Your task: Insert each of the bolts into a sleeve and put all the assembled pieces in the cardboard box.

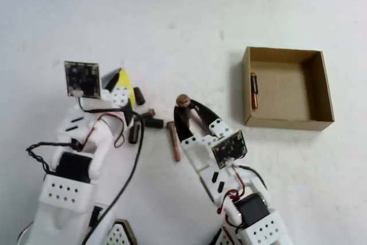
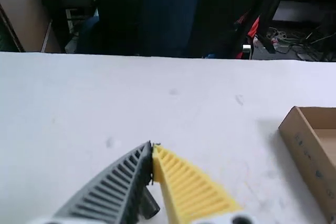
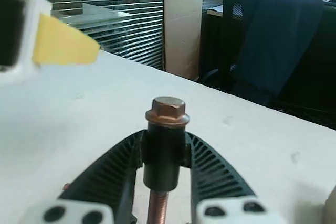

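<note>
My right gripper (image 3: 165, 148) (image 1: 184, 109) is shut on a black sleeve (image 3: 163, 161) with a copper bolt through it; the hex head (image 3: 167, 111) (image 1: 183, 100) sticks out past the fingertips. The cardboard box (image 1: 321, 93) (image 2: 310, 148) stands to the right, with one assembled piece (image 1: 253, 90) along its left wall. My left gripper (image 2: 152, 154) (image 1: 121, 78), one grey and one yellow finger, is shut with its tips touching and nothing between them. A loose copper bolt (image 1: 174, 140) and black sleeves (image 1: 153, 123) (image 1: 139, 95) lie on the table between the arms.
Another black sleeve (image 1: 133, 133) and a partly hidden copper bolt (image 1: 150, 113) lie beside the left arm's cables. The white table (image 1: 189, 38) stretches bare toward the far edge. In the right wrist view the left gripper's yellow finger (image 3: 63, 46) appears nearby.
</note>
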`<move>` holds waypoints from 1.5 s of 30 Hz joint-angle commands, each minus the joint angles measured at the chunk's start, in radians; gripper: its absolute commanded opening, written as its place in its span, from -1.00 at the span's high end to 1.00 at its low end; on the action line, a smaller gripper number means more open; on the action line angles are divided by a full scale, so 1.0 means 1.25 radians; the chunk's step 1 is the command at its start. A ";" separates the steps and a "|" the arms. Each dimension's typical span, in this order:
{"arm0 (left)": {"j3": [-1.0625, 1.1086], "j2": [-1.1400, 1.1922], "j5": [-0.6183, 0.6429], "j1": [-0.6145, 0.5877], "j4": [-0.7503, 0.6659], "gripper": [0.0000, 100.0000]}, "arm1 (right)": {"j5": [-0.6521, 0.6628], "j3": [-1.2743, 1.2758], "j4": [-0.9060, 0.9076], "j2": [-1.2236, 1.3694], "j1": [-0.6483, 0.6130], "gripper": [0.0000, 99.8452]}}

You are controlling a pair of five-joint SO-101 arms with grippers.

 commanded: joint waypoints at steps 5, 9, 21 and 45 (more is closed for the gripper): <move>0.095 -0.002 -0.007 -0.008 -0.123 0.95 | 0.010 0.006 -0.002 -0.010 0.079 0.96; 0.101 -0.002 -0.007 -0.024 -0.095 0.95 | 0.032 0.006 -0.002 -0.010 0.085 0.96; 0.171 -0.127 -0.007 -0.061 -0.027 0.96 | 0.088 -0.114 0.157 -0.009 0.107 0.96; 0.271 -0.586 -0.001 -0.195 0.241 0.96 | 0.088 -0.572 0.476 0.101 0.224 0.97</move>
